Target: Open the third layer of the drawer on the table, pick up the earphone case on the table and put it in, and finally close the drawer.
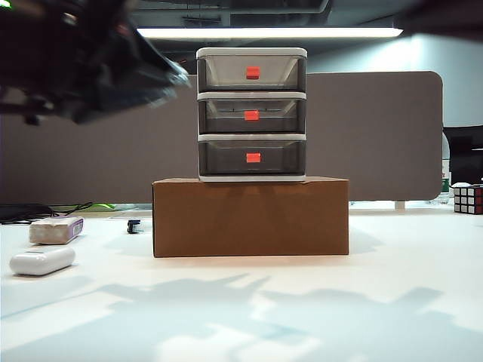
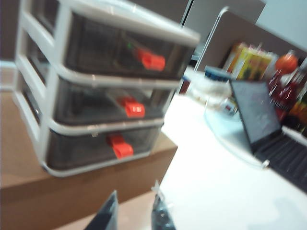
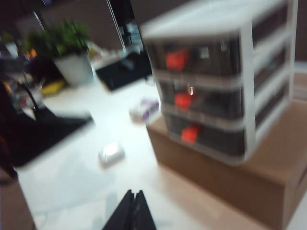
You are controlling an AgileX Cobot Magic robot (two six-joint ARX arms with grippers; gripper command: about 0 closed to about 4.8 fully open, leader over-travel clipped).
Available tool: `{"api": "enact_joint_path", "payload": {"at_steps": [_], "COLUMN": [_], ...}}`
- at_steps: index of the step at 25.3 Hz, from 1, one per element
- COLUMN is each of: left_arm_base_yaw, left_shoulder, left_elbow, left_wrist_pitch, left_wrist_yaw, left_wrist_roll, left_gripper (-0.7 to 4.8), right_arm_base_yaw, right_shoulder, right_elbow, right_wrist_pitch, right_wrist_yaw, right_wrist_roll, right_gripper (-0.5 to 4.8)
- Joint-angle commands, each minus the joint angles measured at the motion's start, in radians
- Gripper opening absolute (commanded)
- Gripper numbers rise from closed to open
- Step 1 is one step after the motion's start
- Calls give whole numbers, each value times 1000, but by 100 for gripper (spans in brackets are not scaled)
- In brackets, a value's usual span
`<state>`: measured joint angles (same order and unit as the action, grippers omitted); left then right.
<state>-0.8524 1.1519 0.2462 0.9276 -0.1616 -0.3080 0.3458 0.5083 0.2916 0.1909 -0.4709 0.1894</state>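
Note:
The drawer (image 1: 252, 113), a white three-tier unit, stands on a brown cardboard box. Its third layer (image 1: 226, 158), the lowest tier with a red-orange handle (image 2: 121, 146), is closed, as are the two above. The white earphone case (image 1: 41, 261) lies on the table (image 1: 302, 302) at the front left, and also shows as a small white shape, the earphone case (image 3: 111, 152), in the right wrist view. My left gripper (image 2: 135, 212) hovers in front of the box, open and empty; its arm (image 1: 98, 68) is a dark blur at upper left. My right gripper (image 3: 134, 197) is shut and empty, above the table off the box's corner.
The cardboard box (image 1: 250, 217) raises the drawer unit above the tabletop. A greyish-white block with a purple end (image 1: 56, 230) lies just behind the case. A small black item (image 1: 134, 225) sits by the box's left side. A Rubik's cube (image 1: 468, 199) is at far right, a laptop (image 2: 268, 129) beyond.

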Motion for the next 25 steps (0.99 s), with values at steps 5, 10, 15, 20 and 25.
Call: {"api": "enact_joint_path", "payload": {"at_steps": [5, 10, 15, 20, 25], "left_arm_base_yaw": [-128, -198, -218, -211, -211], "left_shoulder": [285, 420, 547, 638, 682], "left_elbow": [172, 271, 372, 465, 500], "left_wrist_pitch": [-11, 11, 61, 61, 60], "left_wrist_yaw": [-240, -456, -607, -659, -742], "left_wrist_roll": [61, 94, 92, 92, 91], "left_gripper": [89, 89, 89, 89, 89], "right_arm_base_yaw": [0, 0, 0, 0, 0], "right_shoulder": [143, 270, 438, 572, 661], "right_elbow": [48, 124, 293, 442, 556], "right_wrist_pitch": [-3, -8, -63, -89, -90], "right_wrist_yaw": [24, 32, 52, 68, 69], "right_wrist_roll": [0, -26, -119, -212, -229], "right_gripper": [-6, -6, -6, -6, -6]}}
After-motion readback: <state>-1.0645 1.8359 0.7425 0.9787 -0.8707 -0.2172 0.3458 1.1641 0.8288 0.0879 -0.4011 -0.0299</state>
